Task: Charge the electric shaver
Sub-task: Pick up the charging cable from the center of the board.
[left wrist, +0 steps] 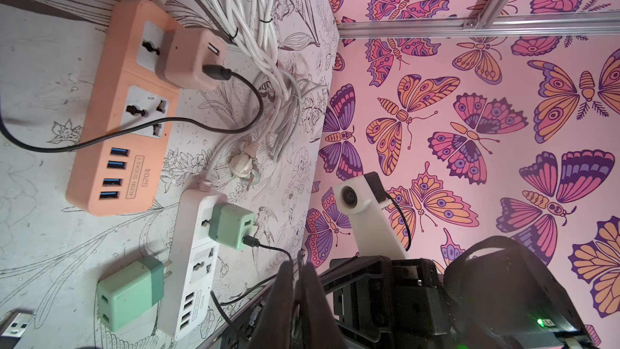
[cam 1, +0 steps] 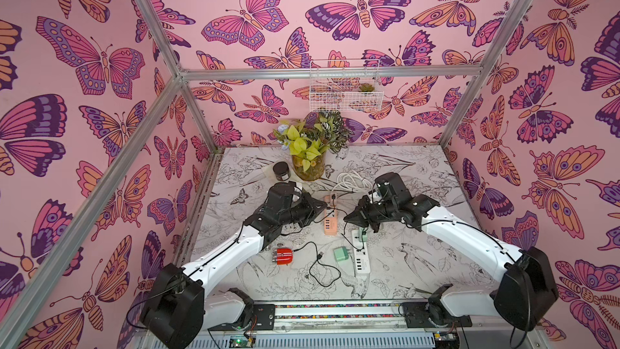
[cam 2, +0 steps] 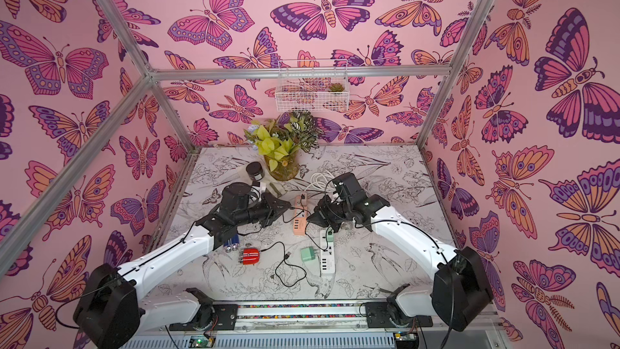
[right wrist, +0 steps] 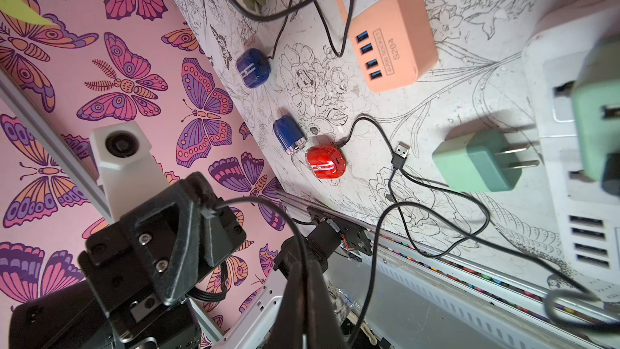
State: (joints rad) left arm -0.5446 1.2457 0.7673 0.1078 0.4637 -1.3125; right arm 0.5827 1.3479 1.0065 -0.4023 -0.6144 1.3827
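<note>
A red shaver (cam 1: pixel 283 256) (right wrist: pixel 325 161) lies at the front left. Its black cable ends in a loose USB plug (right wrist: pixel 401 151) beside an unplugged green adapter (right wrist: pixel 479 162). Two blue shavers (right wrist: pixel 253 68) (right wrist: pixel 289 134) lie near it. One is cabled to a pink adapter (left wrist: pixel 189 58) on the orange power strip (left wrist: pixel 110 149). My left gripper (cam 1: pixel 324 208) (left wrist: pixel 298 263) and right gripper (cam 1: pixel 345 219) (right wrist: pixel 303 263) face each other above the strips. Each is shut on a thin black cable (right wrist: pixel 268 206) strung between them. It seems to lead from the green adapter (left wrist: pixel 229 224) on the white strip (left wrist: pixel 191 263).
A vase of plants (cam 1: pixel 308 166), a dark jar (cam 1: pixel 279 171) and a coiled white cord (cam 1: pixel 352 181) stand behind the strips. A wire basket (cam 1: pixel 345 92) hangs on the back wall. Slack black cable loops over the front of the table (cam 1: pixel 322 273).
</note>
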